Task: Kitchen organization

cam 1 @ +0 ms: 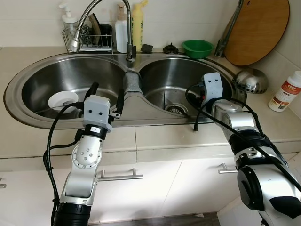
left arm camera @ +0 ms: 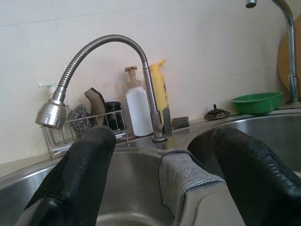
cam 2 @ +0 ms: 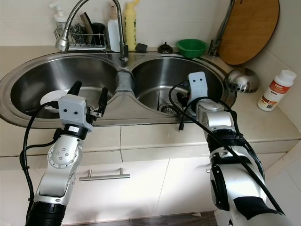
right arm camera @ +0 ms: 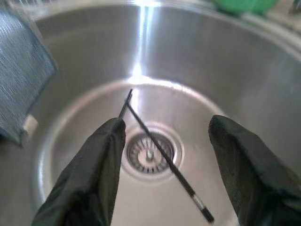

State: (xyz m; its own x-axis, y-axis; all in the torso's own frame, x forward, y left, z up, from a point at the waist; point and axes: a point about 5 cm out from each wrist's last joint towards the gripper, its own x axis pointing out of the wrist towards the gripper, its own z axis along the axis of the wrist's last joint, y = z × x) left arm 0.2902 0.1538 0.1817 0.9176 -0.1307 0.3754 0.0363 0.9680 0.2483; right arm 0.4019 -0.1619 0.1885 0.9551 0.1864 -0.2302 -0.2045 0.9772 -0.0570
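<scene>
A double steel sink [cam 1: 28,77] is set into a beige counter, seen from above by a robot standing in front of it. The left gripper [cam 1: 104,98] hangs over the front edge of the left basin, its two black fingers spread wide and holding nothing. It points toward a grey cloth [cam 1: 132,83] draped over the ridge between the basins, probably left there to dry. A white plate [cam 1: 63,100] lies flat in the bottom of the left basin, just beside that gripper.

The right gripper [right arm camera: 164,165] hovers inside the right basin, fingers also wide apart and empty. Directly below it, two thin black chopsticks [right arm camera: 160,153] lie crossed over the drain [right arm camera: 149,153], so this gripper looks lined up to pick them up, though it is not touching them.

A flexible tap [cam 1: 87,16] arches over the left basin. Behind it, a wire rack [cam 1: 89,40] holds scrubbing things, with a white bottle [cam 1: 121,30] and a yellow bottle [cam 1: 138,26] just beside it. A green bowl [cam 1: 197,48], a round wooden board [cam 1: 258,30] leaning on the wall, a steel strainer bowl and a white bottle with a red label [cam 1: 286,92] sit on the right.

From the head, the right wrist hides that gripper's fingers. The rack's contents are too small to make out fully.
</scene>
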